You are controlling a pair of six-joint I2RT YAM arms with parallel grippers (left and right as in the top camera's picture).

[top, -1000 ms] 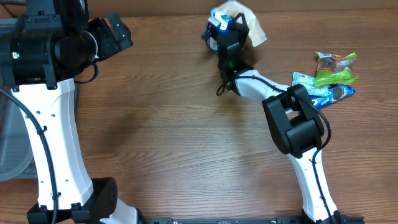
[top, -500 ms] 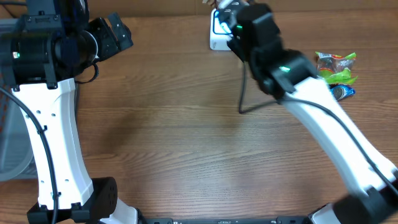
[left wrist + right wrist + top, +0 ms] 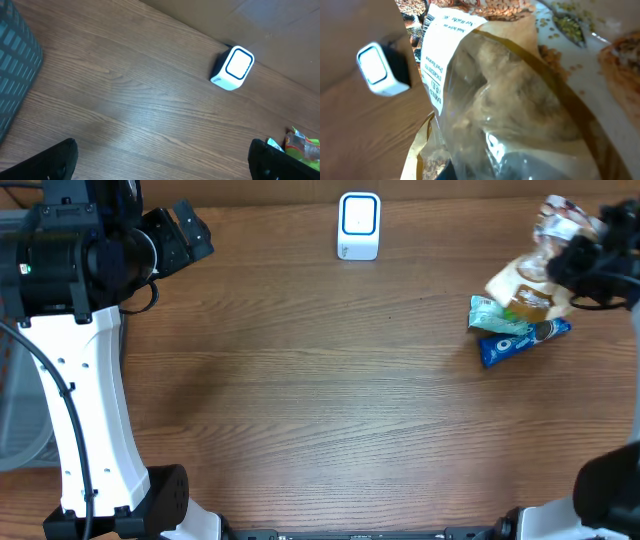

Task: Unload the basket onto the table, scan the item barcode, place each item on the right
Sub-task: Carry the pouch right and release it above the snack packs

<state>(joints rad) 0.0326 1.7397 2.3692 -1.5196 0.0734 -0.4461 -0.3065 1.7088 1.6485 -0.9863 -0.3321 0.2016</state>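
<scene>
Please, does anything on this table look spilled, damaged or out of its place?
Nothing looks spilled or broken. The scanner stands alone at the far edge. The only untidy spot is the heap of snack packs at the right, lying across each other, with the clear bag in the right claw above them.

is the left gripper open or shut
Open: the left gripper has its fingers far apart, at the wrist view's bottom corners, empty.

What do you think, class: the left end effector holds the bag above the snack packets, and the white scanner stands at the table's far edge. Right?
Not quite. The right end effector holds the bag, as the overhead view shows; the left end effector is open and empty. The rest stands.
</scene>
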